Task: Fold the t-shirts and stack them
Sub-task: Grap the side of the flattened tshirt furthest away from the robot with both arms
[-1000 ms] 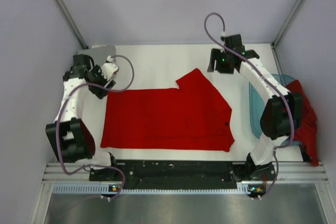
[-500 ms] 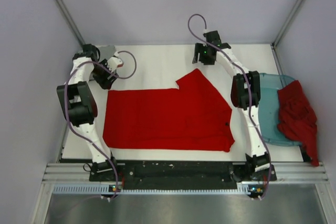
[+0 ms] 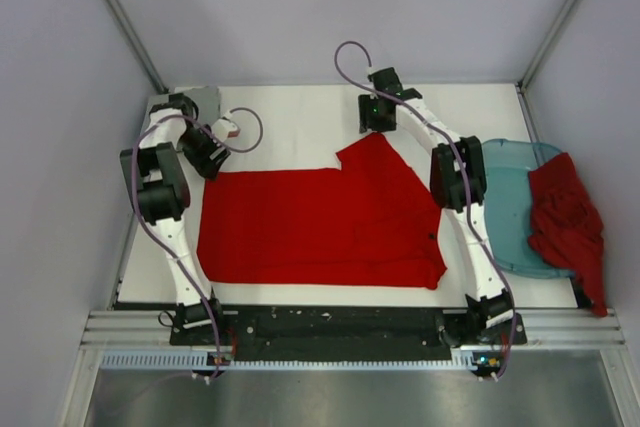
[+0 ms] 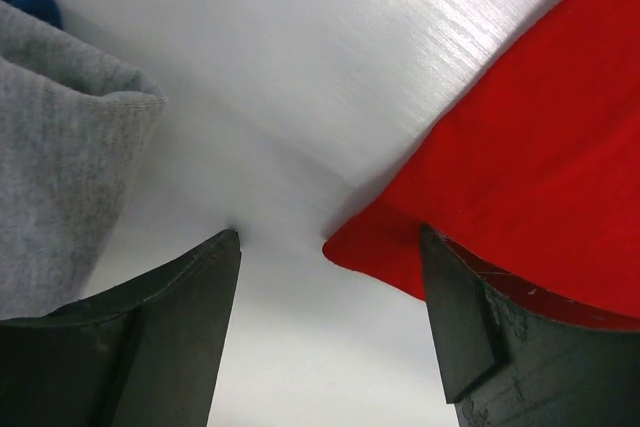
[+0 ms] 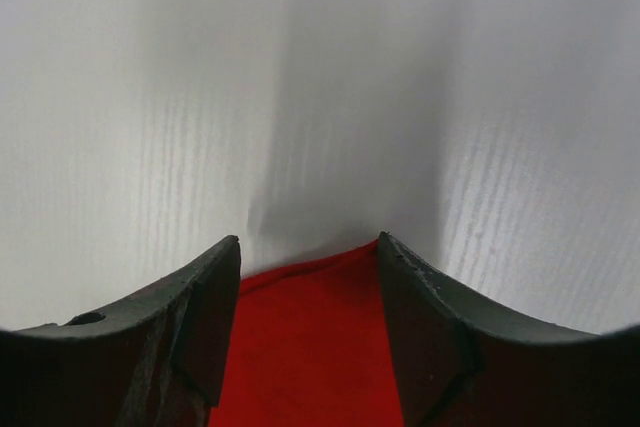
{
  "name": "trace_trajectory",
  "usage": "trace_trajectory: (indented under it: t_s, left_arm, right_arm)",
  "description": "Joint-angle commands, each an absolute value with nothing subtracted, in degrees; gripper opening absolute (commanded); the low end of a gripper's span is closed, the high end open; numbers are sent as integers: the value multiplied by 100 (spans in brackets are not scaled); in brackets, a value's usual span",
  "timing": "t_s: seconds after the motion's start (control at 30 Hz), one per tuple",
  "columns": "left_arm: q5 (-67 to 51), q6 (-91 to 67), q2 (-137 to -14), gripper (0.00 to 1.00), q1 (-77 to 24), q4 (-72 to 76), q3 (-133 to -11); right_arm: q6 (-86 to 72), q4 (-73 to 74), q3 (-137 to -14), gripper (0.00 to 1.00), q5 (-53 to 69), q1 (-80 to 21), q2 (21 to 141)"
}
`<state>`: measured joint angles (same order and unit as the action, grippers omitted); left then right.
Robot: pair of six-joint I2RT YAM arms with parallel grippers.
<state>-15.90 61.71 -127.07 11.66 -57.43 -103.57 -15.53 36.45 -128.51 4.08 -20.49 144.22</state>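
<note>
A bright red t-shirt point(image 3: 320, 222) lies spread flat on the white table, one sleeve pointing to the far side. My left gripper point(image 3: 207, 159) is open low over its far left corner point(image 4: 370, 247), which lies between the jaws near the right finger. My right gripper point(image 3: 375, 129) is open over the tip of the far sleeve point(image 5: 310, 292), which lies between its jaws. A light grey t-shirt point(image 3: 203, 102) lies folded at the far left corner and also shows in the left wrist view point(image 4: 60, 147). A darker red t-shirt point(image 3: 568, 227) is crumpled at the right.
A translucent light-blue plastic tub point(image 3: 505, 207) stands at the right edge of the table, with the darker red shirt draped over its right side. Grey walls close in the table at the left, back and right.
Both arms have come down low over the table. The left gripper has come down at the shirt's far left corner. The right gripper has moved left to the sleeve tip.
</note>
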Motion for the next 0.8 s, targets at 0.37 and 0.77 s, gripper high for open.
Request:
trace_trajectory:
  t_s: [0.37,0.77]
  left_arm:
    - [-2250,6548,-13017,12,1169,-6750,-10653]
    - [-2347,6363,-11146,0,1204,-5854,-9380]
  right_arm:
    - [-782,4509,-12463,28,-387,-2232,14370]
    - [-1133,4553,-11604,0,596,-2241,12571]
